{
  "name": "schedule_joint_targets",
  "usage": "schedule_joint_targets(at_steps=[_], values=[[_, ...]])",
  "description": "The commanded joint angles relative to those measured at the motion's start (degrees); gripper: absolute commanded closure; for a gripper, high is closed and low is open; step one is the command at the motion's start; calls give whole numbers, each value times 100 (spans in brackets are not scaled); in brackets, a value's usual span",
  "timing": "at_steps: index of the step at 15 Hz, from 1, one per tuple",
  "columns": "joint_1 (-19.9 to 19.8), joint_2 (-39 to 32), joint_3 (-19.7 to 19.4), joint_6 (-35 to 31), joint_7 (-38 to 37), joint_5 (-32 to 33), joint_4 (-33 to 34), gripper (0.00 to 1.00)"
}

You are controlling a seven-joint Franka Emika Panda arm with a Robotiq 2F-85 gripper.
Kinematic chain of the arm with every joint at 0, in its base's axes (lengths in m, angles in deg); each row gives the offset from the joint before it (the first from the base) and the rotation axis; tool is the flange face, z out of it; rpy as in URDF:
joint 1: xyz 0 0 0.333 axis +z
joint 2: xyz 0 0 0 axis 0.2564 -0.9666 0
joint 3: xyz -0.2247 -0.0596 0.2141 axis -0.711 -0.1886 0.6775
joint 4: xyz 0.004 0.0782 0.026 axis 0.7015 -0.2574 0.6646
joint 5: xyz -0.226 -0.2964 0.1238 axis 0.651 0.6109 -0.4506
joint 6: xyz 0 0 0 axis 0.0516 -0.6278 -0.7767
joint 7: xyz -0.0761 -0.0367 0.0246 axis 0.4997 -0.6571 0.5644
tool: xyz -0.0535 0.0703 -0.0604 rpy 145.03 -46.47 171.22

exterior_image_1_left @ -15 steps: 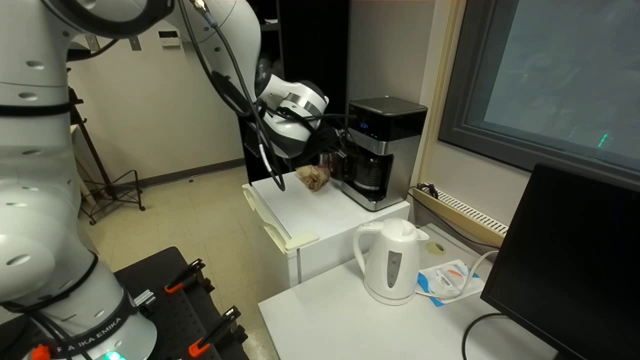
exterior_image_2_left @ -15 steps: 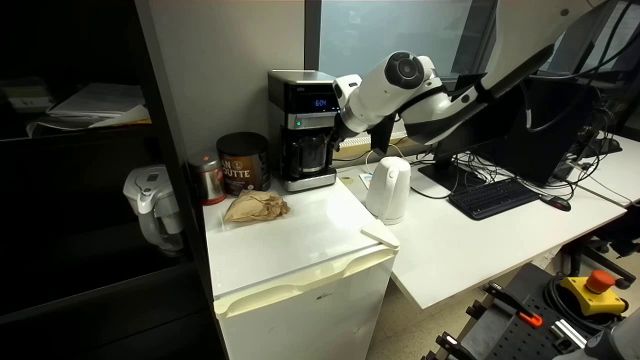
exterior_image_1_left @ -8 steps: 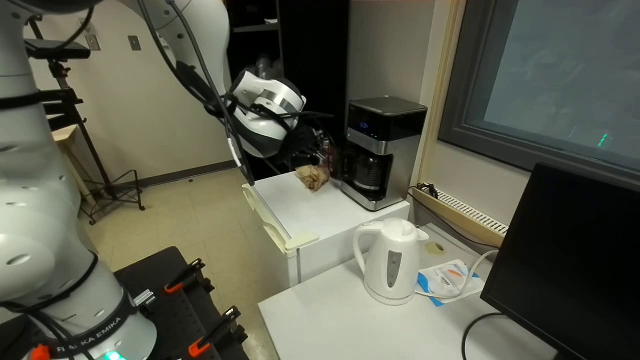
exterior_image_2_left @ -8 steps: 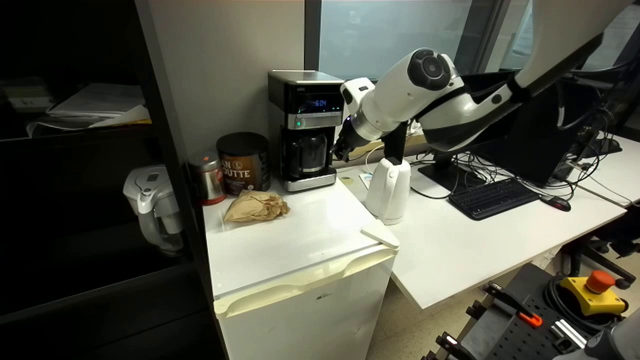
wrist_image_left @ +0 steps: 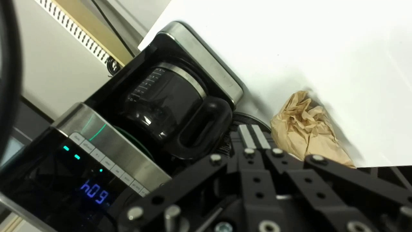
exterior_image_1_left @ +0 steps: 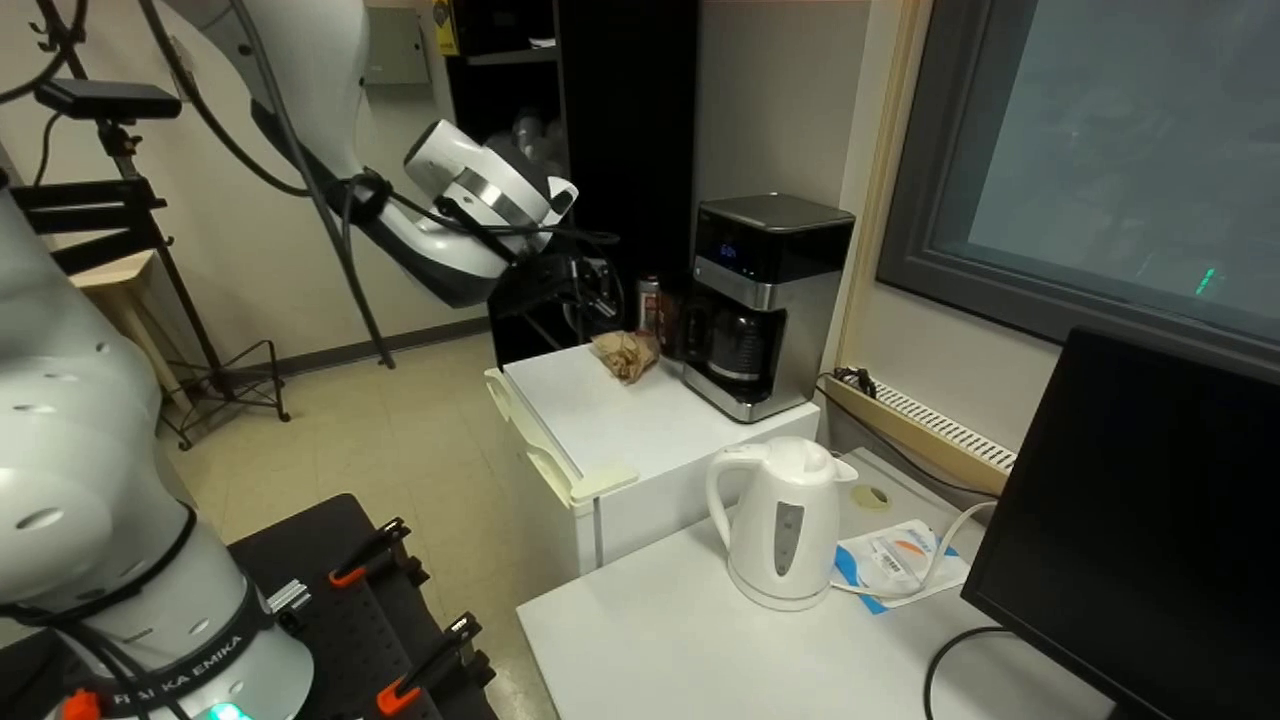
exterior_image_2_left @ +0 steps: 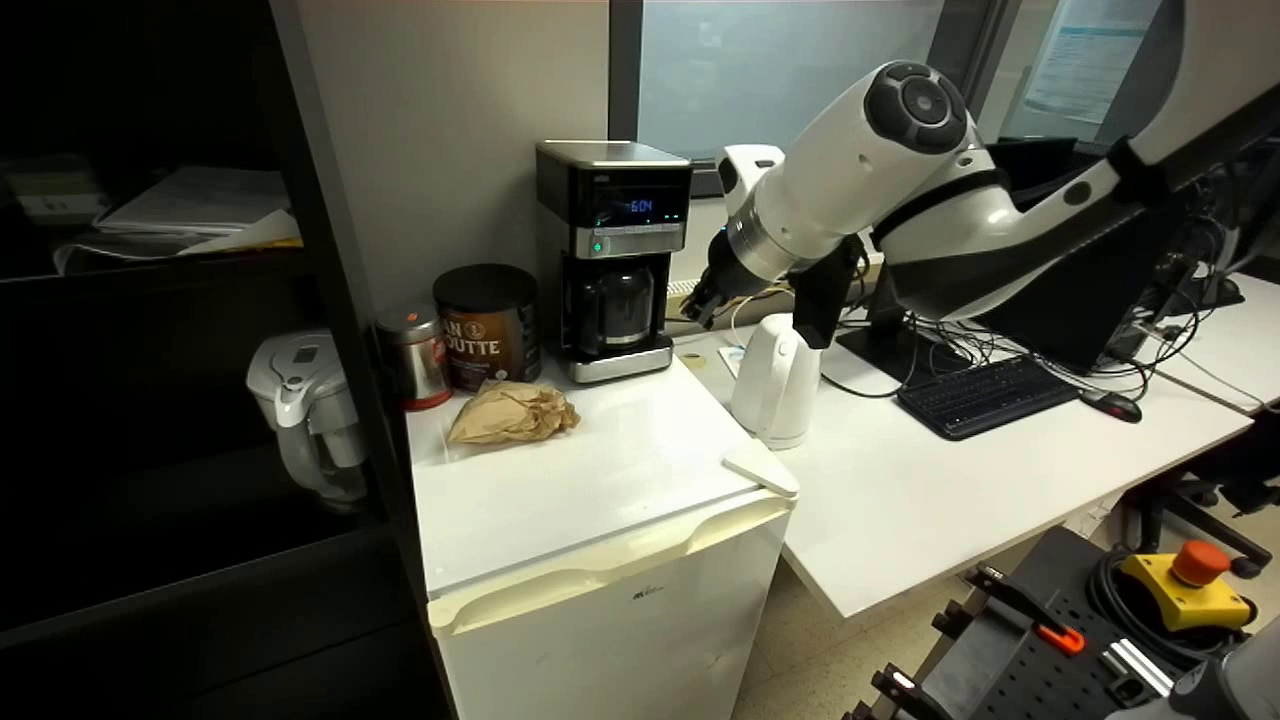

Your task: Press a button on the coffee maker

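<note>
The drip coffee maker (exterior_image_2_left: pixel 620 242) stands on the white surface (exterior_image_2_left: pixel 600 490), its display (exterior_image_2_left: pixel 640 207) reading 6:04 and the carafe (wrist_image_left: pixel 164 96) seated inside. The pincer (wrist_image_left: pixel 254 136) hangs in front of the coffee maker, apart from it, fingers (wrist_image_left: pixel 262 138) closed together; a brown canister (exterior_image_2_left: pixel 487 335) stands just beside the coffee maker, a crumpled paper bag (exterior_image_2_left: pixel 515 412) near its front.

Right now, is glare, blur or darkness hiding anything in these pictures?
Somewhat. Wrist view: white surface washed out, carafe glinting, coffee maker with soft, hard-to-read button labels; in an exterior view, the black shelving unit loses most detail in deep shadow low down.
</note>
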Motion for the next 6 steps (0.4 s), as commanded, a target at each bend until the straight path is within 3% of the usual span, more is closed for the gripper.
schedule_joint_targets(at_steps=[1,6], values=[[154,615,91,291,18,-1140,-618,100],[471,1202,37,440,221,-2514,-1146,100]])
